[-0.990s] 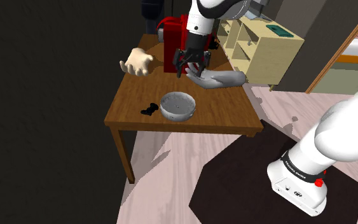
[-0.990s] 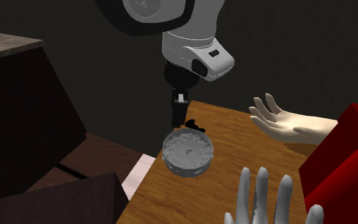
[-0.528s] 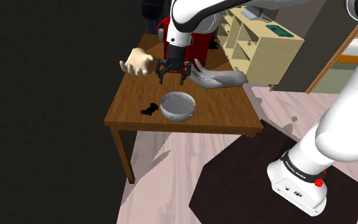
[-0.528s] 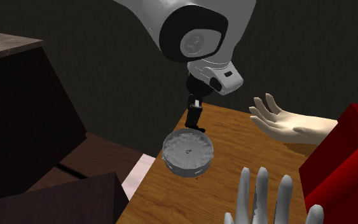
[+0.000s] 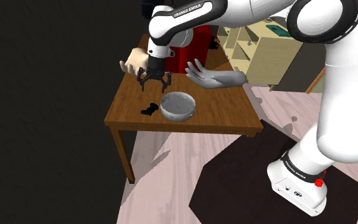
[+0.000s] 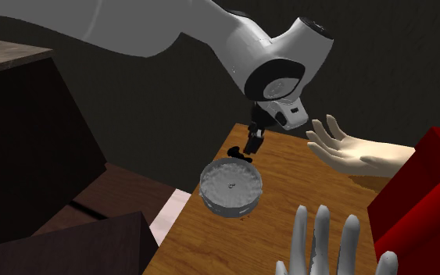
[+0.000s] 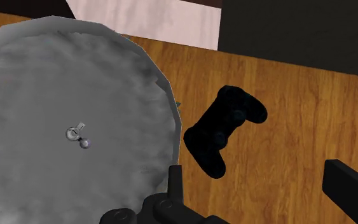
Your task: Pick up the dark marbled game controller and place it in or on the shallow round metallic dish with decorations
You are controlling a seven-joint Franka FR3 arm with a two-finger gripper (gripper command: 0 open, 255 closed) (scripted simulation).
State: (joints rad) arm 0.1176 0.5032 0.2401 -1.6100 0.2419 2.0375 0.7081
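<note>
A black game controller (image 5: 149,108) lies on the brown table, just off the shoulder view's left side of the grey round dish (image 5: 177,105). My gripper (image 5: 153,83) hangs open above the table, a little beyond the controller, with nothing between its fingers. In the wrist view the controller (image 7: 225,127) lies flat beside the dish (image 7: 69,127), ahead of the gap in my gripper (image 7: 263,191). From the second exterior view my gripper (image 6: 253,144) hovers over the controller (image 6: 241,157), which peeks out behind the dish (image 6: 230,186).
A beige hand model (image 5: 137,62) and a grey hand model (image 5: 215,77) lie on the table's far part, with a red box (image 5: 193,44) behind them. The table edge (image 5: 171,127) is close to the dish. A shelf unit (image 5: 266,51) stands beyond.
My gripper has swung from in front of the red box toward the shoulder view's left and come lower, now over the controller. Dish and controller have not moved.
</note>
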